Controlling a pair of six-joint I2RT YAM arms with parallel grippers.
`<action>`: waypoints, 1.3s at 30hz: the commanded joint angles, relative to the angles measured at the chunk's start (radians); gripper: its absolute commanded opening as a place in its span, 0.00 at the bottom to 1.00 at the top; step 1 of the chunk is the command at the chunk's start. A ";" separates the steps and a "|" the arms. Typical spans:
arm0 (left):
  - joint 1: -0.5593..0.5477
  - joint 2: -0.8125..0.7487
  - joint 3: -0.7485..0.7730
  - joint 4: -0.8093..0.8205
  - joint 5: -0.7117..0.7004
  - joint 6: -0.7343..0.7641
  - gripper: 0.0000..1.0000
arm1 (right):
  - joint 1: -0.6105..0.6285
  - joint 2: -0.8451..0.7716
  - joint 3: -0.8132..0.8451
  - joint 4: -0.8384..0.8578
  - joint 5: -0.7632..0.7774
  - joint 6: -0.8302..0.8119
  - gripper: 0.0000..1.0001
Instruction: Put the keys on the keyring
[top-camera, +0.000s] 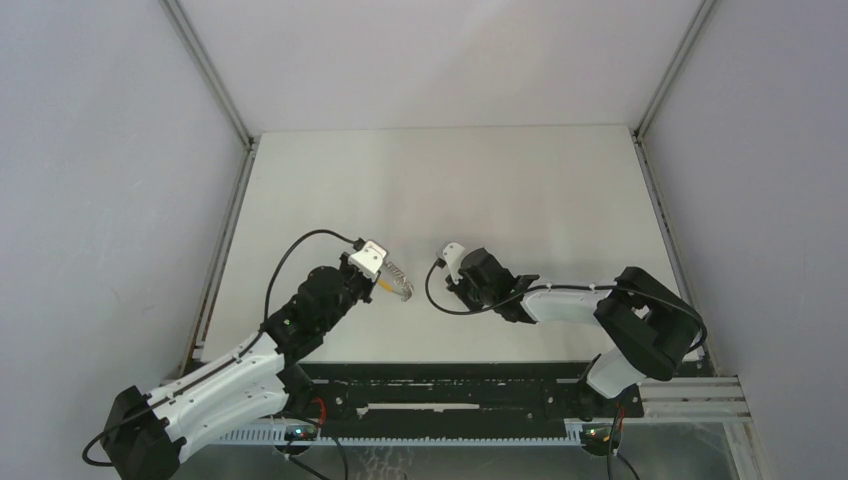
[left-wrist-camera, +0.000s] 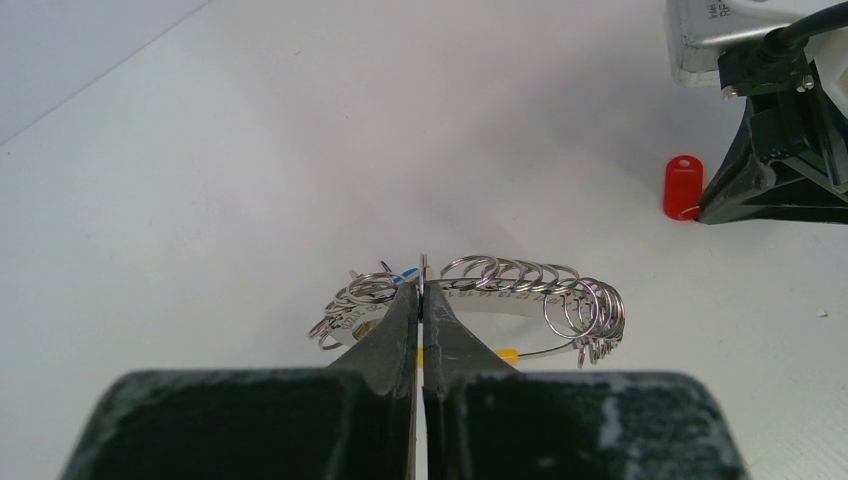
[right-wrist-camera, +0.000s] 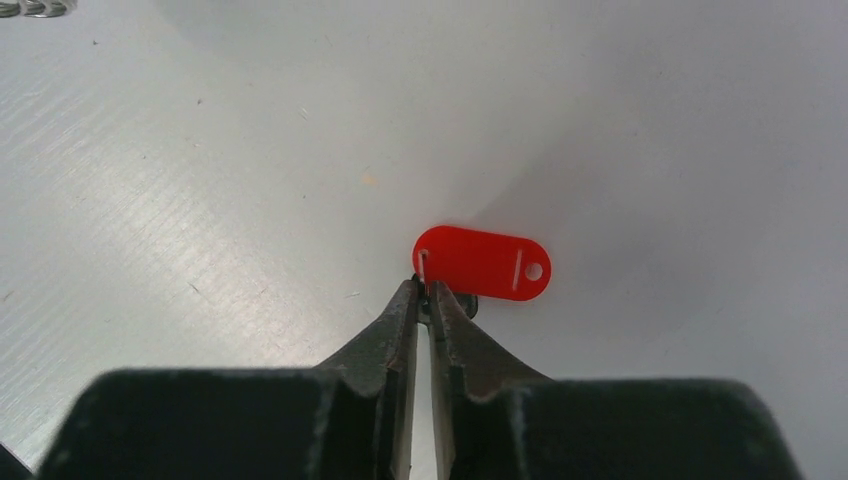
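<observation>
While left hand (left-wrist-camera: 421, 292) clamps fully shut on keyring (left-wrist-camera: 480, 302), small split rings (left-wrist-camera: 565, 292) strung along it and yellow key (left-wrist-camera: 505, 354) showing beneath, right hand (right-wrist-camera: 425, 290) has 2 fingers (right-wrist-camera: 400, 322) nearly together, slim gap, tips pinching near end of red key (right-wrist-camera: 485, 262). Red key well apart from keyring, white surface (left-wrist-camera: 250, 150) below.

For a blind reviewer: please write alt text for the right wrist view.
The right gripper, jaws almost together, pinches one end of a red key over a white table. Some metal rings peek in top left.
</observation>
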 joint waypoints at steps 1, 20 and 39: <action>0.002 -0.006 -0.003 0.073 0.016 -0.011 0.00 | 0.007 0.007 0.029 0.020 -0.002 -0.014 0.05; 0.002 -0.013 0.023 0.095 0.346 0.111 0.00 | 0.034 -0.402 0.112 -0.332 -0.119 -0.247 0.00; -0.077 -0.004 0.064 0.073 0.681 0.209 0.00 | 0.202 -0.451 0.332 -0.612 -0.065 -0.476 0.00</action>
